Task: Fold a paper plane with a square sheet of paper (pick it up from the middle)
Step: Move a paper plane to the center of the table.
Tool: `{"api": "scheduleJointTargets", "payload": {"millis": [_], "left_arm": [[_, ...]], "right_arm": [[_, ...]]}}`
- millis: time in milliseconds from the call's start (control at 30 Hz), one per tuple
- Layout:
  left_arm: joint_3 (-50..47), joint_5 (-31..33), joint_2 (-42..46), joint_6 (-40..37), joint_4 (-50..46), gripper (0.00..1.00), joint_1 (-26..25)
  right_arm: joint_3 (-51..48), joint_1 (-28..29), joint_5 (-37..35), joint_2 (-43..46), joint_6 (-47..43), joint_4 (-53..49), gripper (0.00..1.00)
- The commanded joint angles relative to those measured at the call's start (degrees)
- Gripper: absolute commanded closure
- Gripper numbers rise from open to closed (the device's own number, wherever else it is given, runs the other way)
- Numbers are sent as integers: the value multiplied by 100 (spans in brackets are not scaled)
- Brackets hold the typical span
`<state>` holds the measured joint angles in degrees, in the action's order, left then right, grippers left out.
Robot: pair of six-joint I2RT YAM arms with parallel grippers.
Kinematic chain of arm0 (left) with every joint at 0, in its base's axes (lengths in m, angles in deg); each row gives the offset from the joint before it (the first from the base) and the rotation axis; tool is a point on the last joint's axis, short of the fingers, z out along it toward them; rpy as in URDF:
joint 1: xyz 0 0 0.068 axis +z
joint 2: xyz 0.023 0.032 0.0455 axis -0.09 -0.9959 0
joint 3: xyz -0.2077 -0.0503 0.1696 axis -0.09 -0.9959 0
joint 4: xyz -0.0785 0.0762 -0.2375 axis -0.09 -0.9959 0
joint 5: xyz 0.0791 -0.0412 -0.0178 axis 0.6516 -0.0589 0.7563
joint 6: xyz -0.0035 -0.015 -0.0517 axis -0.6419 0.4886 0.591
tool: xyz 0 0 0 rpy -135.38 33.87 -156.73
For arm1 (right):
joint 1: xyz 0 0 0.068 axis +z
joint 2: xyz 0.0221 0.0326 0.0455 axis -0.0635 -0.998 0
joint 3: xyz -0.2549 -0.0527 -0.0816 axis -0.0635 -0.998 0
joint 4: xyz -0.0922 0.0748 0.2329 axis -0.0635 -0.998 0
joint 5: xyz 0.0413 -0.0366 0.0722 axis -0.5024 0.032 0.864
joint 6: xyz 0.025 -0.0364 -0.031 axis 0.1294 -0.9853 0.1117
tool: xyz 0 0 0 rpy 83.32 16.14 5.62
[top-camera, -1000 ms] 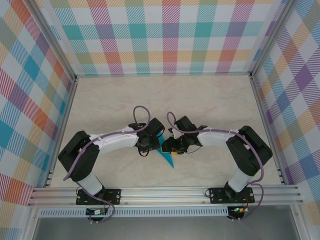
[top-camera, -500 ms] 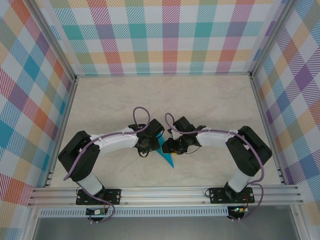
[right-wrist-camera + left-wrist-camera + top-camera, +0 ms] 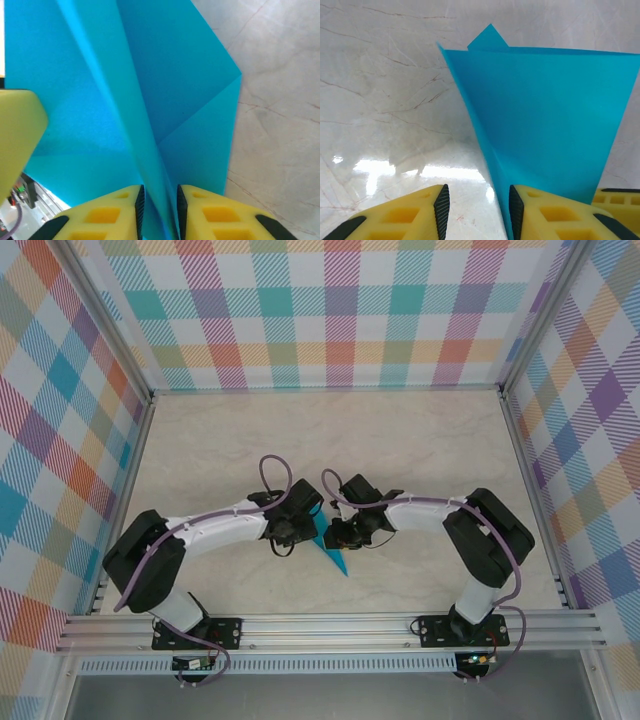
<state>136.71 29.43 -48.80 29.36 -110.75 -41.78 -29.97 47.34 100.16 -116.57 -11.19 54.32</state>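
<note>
Plain teal paper plane; ridge pinched in right claw.

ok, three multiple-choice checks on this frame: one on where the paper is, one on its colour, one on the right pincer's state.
1. Where is the paper?
A. mid-width on the table, toward the near edge
B. in the far left corner
C. against the right wall

2. What colour is it?
A. red
B. teal
C. white

3. What sits between the right pincer fingers?
A. nothing
B. a cable
C. a fold of the paper

Answers:
1 A: the top view shows it mid-width, nearer the arm bases than the back wall.
2 B: it reads teal-blue in all three views.
3 C: the right wrist view shows the paper's ridge running down into the narrow gap between the yellow fingers.
</note>
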Motion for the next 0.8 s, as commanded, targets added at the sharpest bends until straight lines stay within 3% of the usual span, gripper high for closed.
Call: {"api": "scheduleJointTargets", "payload": {"millis": [0, 100, 367, 767], "left_arm": [[-173, 221, 453, 150, 83, 61, 58], [-349, 546, 955, 254, 62, 60, 55], [-999, 1540, 2391, 618, -297, 54, 157], [-1622, 1441, 3176, 879, -330, 53, 426]], "right_arm": [[264, 65, -295, 50, -120, -393, 82], [450, 99, -633, 283, -116, -706, 92], [1454, 121, -2994, 344, 226, -2310, 95], [2921, 122, -3550, -1191, 395, -2952, 92]]}}
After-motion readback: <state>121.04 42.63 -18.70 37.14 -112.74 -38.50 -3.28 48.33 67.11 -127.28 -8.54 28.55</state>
